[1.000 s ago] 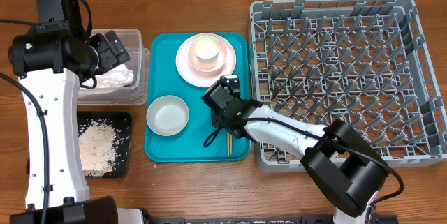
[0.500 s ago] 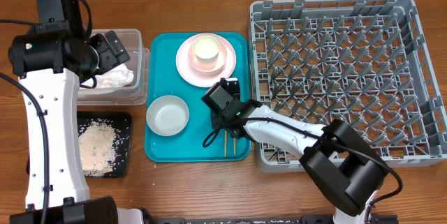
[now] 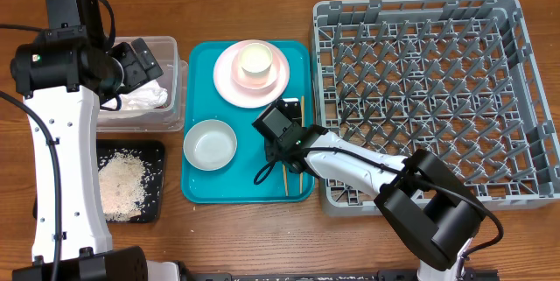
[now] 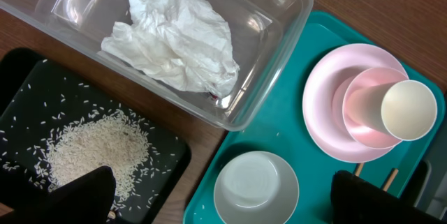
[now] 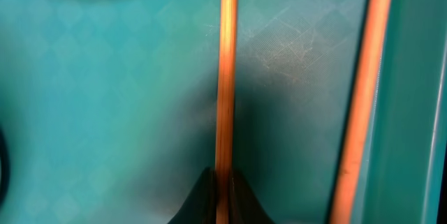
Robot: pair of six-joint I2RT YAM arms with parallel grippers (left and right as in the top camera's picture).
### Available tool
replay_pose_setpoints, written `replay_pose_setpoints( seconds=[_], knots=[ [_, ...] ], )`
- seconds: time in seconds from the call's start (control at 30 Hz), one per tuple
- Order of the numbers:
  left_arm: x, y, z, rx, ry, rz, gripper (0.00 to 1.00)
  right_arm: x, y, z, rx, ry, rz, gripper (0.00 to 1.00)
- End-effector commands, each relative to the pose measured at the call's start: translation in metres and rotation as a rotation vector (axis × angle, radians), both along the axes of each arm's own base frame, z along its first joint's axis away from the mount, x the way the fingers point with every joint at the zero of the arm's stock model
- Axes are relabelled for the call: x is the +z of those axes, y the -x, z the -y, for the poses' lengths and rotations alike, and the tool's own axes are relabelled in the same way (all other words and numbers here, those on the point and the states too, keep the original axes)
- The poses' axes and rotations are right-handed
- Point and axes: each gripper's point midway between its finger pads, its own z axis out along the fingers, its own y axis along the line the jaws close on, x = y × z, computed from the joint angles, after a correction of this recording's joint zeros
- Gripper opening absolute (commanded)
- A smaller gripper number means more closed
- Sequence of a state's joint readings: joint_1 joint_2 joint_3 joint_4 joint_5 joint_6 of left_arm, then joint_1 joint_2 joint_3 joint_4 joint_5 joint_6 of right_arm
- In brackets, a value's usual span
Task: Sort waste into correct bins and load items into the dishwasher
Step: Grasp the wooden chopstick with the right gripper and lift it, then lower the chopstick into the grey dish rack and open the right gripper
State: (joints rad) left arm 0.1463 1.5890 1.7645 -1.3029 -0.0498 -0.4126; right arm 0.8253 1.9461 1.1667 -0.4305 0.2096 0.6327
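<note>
My right gripper (image 3: 286, 144) (image 5: 223, 190) is low over the teal tray and shut on one thin wooden chopstick (image 5: 224, 77) (image 3: 285, 181). The second chopstick (image 5: 360, 98) (image 3: 302, 108) lies along the tray's right wall. The pink plate (image 3: 226, 85) carries the cream cup (image 3: 256, 60). The whitish bowl (image 3: 210, 145) (image 4: 256, 185) stands front left on the tray. My left gripper (image 3: 138, 60) (image 4: 230, 203) is open and empty above the clear tub (image 3: 178, 80), which holds the crumpled napkin (image 4: 174, 39). A bit of red (image 4: 213, 97) shows under it. Rice (image 4: 98, 147) lies in the black tray (image 3: 157, 154).
The grey dish rack (image 3: 437, 80) fills the right side and holds no dishes. The teal serving tray (image 3: 245, 176) sits between the bins and the rack. A few stray rice grains lie on the tray near the bowl.
The plate with the cup has shifted slightly left. One chopstick now shows beside the right gripper near the tray's right edge. The left arm has not moved.
</note>
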Motion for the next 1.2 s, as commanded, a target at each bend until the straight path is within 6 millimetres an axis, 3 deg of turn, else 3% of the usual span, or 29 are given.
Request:
replay_pose_setpoints(
  seconds=[0.0, 0.13, 0.47, 0.63, 0.73, 0.97, 1.17],
  knots=[
    [0.005, -0.001, -0.002, 0.001, -0.009, 0.013, 1.00, -0.004, 0.001, -0.002, 0.004, 0.010, -0.011, 0.04],
    [0.005, -0.001, -0.002, 0.001, -0.009, 0.013, 1.00, 0.020, -0.007, -0.006, -0.004, -0.013, 0.029, 0.04],
    [0.005, -0.001, -0.003, 0.002, -0.009, 0.013, 1.00, 0.124, -0.031, 0.009, -0.088, -0.073, 0.209, 0.04],
    [0.005, -0.001, -0.003, 0.001, -0.009, 0.013, 1.00, 0.164, -0.047, 0.041, -0.079, -0.039, 0.311, 0.04],
    [0.005, -0.001, -0.002, 0.001, -0.009, 0.013, 1.00, 0.170, -0.059, 0.070, -0.082, 0.024, 0.327, 0.04],
    [0.005, -0.001, -0.002, 0.001, -0.009, 0.013, 1.00, 0.152, -0.075, 0.143, -0.125, 0.175, 0.248, 0.04],
    [0.005, -0.001, -0.003, 0.001, -0.009, 0.013, 1.00, 0.132, -0.075, 0.160, -0.081, 0.115, 0.149, 0.04]
  ],
)
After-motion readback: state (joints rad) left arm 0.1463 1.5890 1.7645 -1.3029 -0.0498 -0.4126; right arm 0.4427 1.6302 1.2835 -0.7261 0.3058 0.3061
